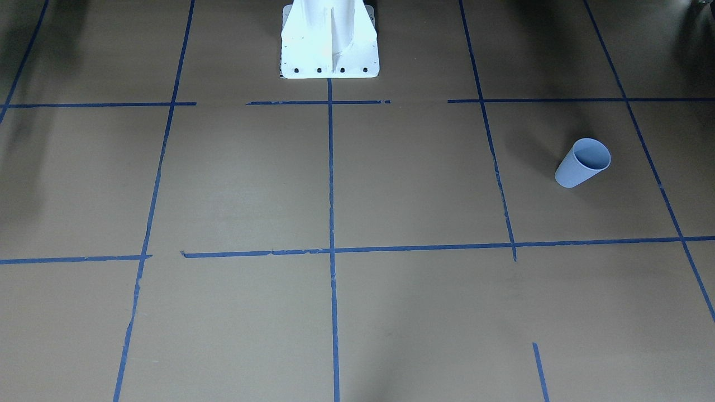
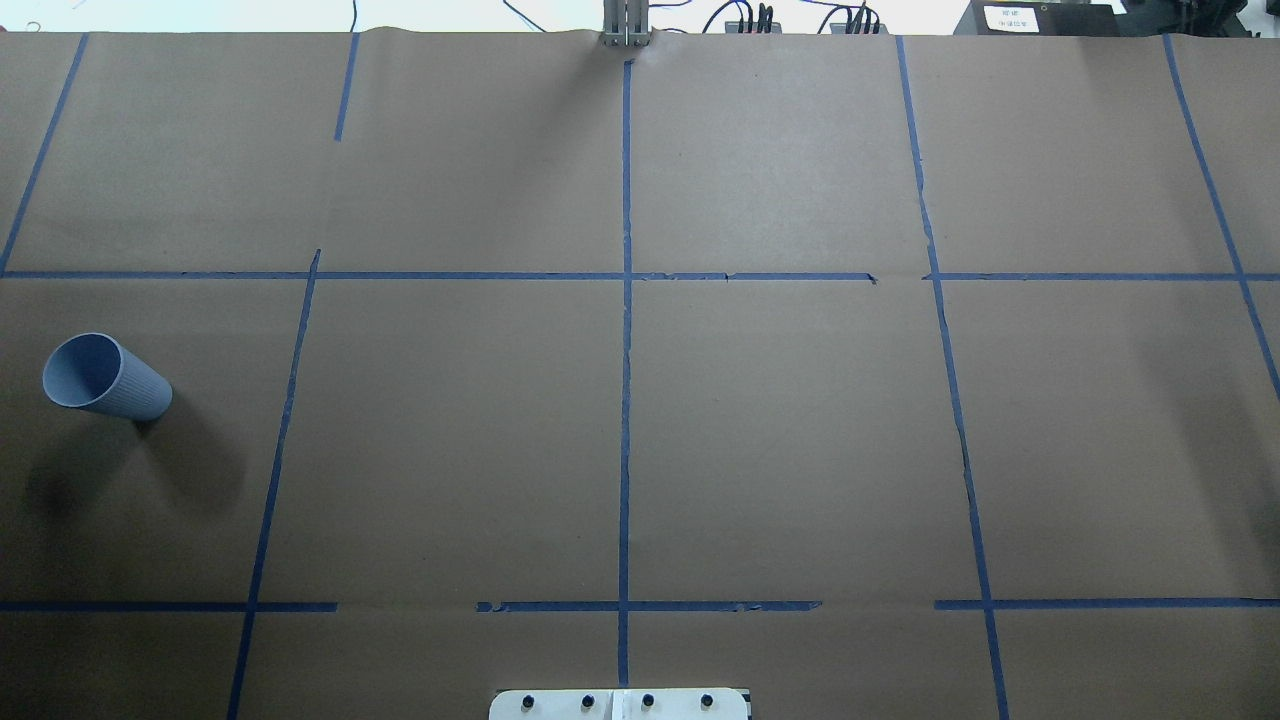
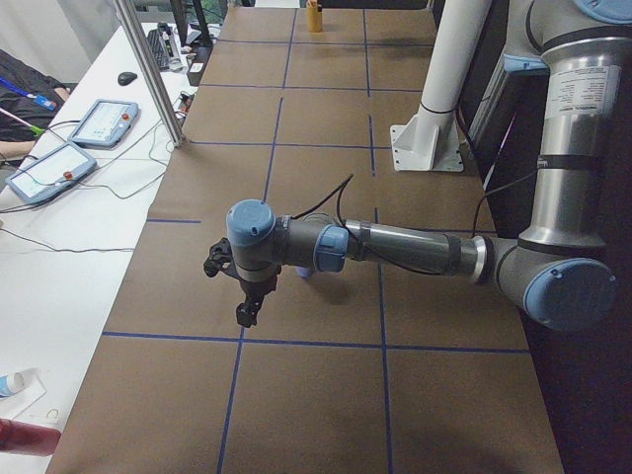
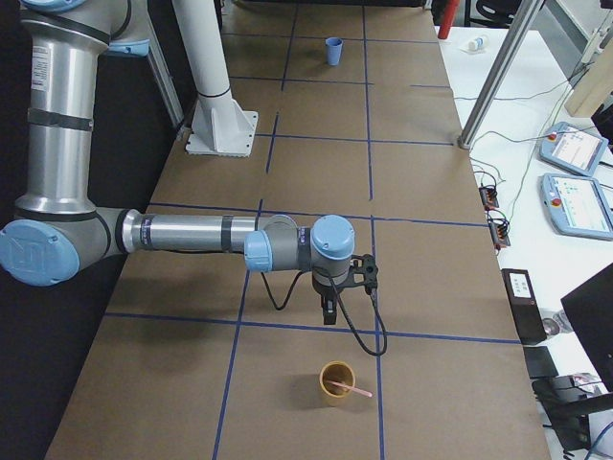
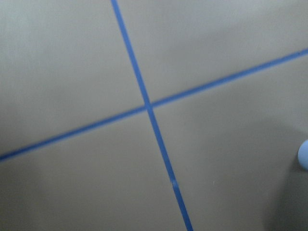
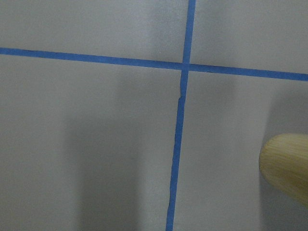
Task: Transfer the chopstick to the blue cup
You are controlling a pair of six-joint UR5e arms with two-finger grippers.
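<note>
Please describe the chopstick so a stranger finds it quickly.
Go to the table end beside the right arm, where a tan cup stands. The chopstick leans inside it, poking over the rim. It is thin and pale pink, unlike the blue tape lines.

Pink chopstick [image 4: 359,391] leans in a tan cup [image 4: 335,398]; blue cup [image 2: 108,378] stands upright.
</note>
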